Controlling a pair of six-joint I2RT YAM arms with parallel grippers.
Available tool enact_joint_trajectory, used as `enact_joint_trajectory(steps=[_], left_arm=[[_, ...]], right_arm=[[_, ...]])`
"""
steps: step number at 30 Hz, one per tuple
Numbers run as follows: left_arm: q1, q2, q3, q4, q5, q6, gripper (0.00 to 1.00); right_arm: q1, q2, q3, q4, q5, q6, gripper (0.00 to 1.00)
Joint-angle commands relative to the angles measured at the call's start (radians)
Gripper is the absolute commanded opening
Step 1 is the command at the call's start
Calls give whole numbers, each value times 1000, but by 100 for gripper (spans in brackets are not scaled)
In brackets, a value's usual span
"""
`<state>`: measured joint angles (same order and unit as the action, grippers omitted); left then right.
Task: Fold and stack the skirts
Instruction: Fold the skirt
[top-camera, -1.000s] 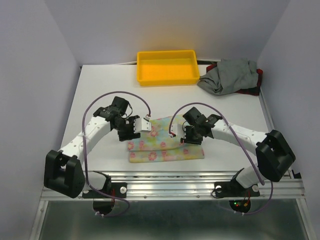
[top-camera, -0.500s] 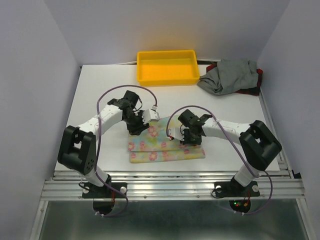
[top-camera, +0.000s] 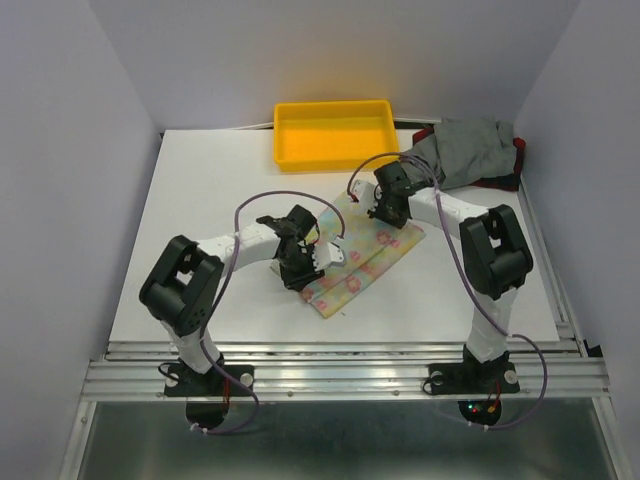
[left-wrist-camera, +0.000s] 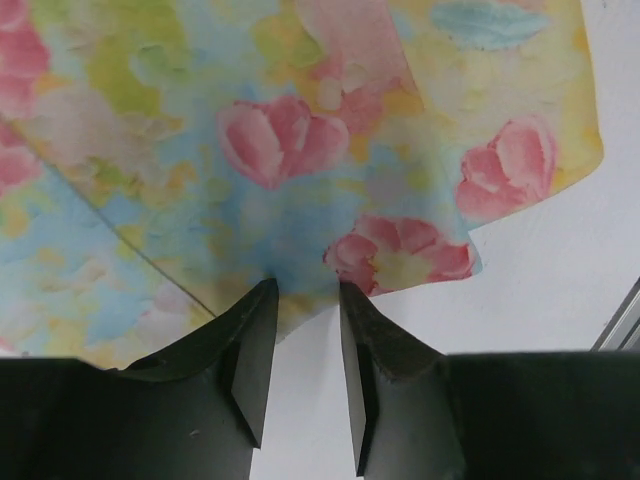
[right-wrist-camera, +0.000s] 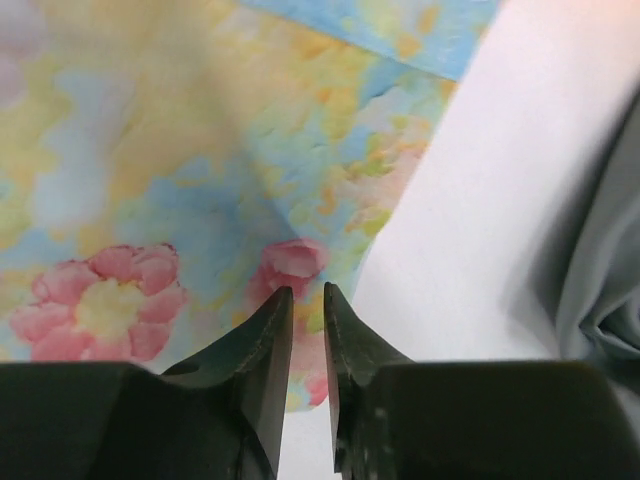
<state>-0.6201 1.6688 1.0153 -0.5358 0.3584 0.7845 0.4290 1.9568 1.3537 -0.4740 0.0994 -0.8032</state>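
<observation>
Left gripper (top-camera: 337, 252) and right gripper (top-camera: 381, 211) jaws are pressing on the folded floral skirt (top-camera: 366, 266), probably placing it near the yellow tray (top-camera: 335, 159).

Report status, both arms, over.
Right fingers press on pastel floral cloth skirt; left fingers at its edge, grip unclear. Grey cloth skirt heaped far right. Nothing blocking.

A white worktop (top-camera: 200, 200) sits in a small booth. Plain pale purple walls stand close around the worktop: one on its left side (top-camera: 60, 150), one on its right side (top-camera: 590, 120), and one at its far edge (top-camera: 330, 50). A shiny metal rail (top-camera: 340, 365) runs along the worktop's near edge. Below that edge is a dull grey floor (top-camera: 350, 440). The light is soft and even.
</observation>
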Motion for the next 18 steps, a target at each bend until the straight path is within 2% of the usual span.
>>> enact_joint_trajectory(steps=[1, 5, 6, 7, 8, 9, 11, 12, 14, 15, 18], left_arm=[[-52, 118, 78, 17, 30, -93, 39], [-59, 137, 166, 60, 119, -218, 36], [-59, 85, 163, 92, 116, -247, 37], [-59, 50, 154, 174, 110, -278, 39], [-59, 17, 135, 210, 93, -307, 42], [-59, -38, 132, 258, 97, -339, 43], [-61, -72, 143, 290, 119, -364, 47], [-64, -83, 153, 310, 120, -402, 48], [-69, -64, 213, 312, 122, -433, 49], [-75, -32, 233, 310, 122, -465, 49], [-98, 63, 321, 309, 84, -525, 49]], right_arm=[[20, -90, 119, 6, 0, 206, 27], [-5, -276, 111, -90, 3, 500, 29], [-36, -309, 98, -118, -12, 641, 33], [-58, -338, 90, -173, -32, 706, 37], [-79, -366, 84, -201, -62, 840, 41], [-125, -410, 61, -242, -143, 899, 41], [-157, -459, 6, -242, -208, 1008, 42], [-185, -496, -23, -232, -248, 1115, 42], [-214, -510, -125, -204, -337, 1241, 39], [-228, -515, -164, -149, -443, 1281, 37], [-253, -498, -331, 4, -605, 1351, 26]])
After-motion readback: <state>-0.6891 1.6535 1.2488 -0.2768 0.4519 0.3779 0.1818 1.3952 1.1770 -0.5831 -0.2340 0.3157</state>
